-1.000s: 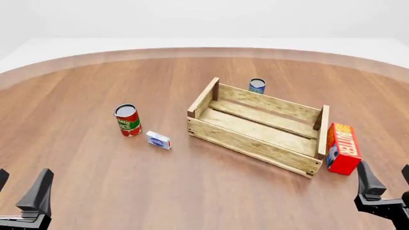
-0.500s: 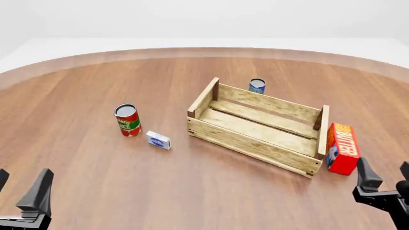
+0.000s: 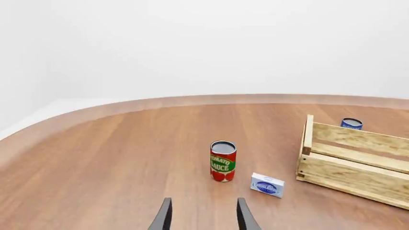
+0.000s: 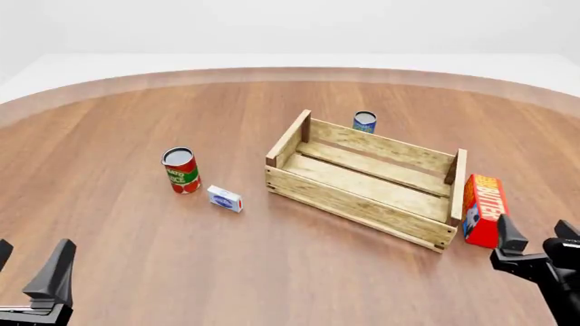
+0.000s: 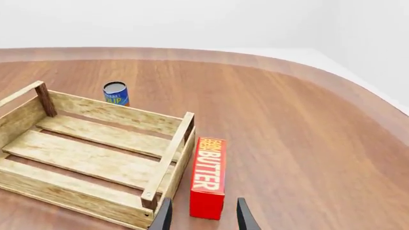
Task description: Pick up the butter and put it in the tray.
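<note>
The butter [image 4: 480,207], a red and orange carton, lies on the table just outside the right end of the tray [image 4: 363,204]. The tray is a light-wood slatted crate with nothing in it. My right gripper [image 4: 534,232] is open, low over the table just in front of the butter and slightly to its right. In the right wrist view the butter [image 5: 208,175] lies straight ahead of the open right gripper [image 5: 203,211], beside the tray's end wall [image 5: 169,155]. Open too, my left gripper [image 4: 32,257] stays near the front left corner, far from both.
A red-and-green tomato sauce can [image 4: 181,170] and a small white-and-blue box [image 4: 225,199] stand left of the tray. A blue can [image 4: 365,122] stands behind the tray. The table's curved far edge [image 4: 290,71] runs across the back.
My right gripper has moved forward and a little left, closing in on the butter. The left arm and the objects have not moved.
</note>
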Robot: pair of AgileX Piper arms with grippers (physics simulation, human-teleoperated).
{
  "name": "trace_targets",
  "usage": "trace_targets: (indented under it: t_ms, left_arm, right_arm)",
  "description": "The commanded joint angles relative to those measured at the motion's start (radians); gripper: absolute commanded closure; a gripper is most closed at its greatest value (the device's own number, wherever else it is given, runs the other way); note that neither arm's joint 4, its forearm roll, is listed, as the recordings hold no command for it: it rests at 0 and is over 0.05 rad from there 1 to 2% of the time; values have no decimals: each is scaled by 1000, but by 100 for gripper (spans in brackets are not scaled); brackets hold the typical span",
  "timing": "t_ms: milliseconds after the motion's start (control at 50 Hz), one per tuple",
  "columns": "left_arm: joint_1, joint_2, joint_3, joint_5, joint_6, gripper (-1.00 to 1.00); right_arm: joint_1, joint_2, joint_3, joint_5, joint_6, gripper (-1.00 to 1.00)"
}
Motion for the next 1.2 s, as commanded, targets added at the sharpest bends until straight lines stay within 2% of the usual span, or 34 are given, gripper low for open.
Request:
trace_targets:
  t_ms: [20, 320, 1200]
  left_arm:
    - [0, 0, 0, 0, 0, -100]
    - [0, 0, 0, 0, 0, -100]
    - [0, 0, 0, 0, 0, -100]
  right_arm:
    - [0, 167, 0, -148, -6, -100]
    - [-4, 353, 0, -304, -10, -100]
    - [-15, 570, 0, -489, -18, -100]
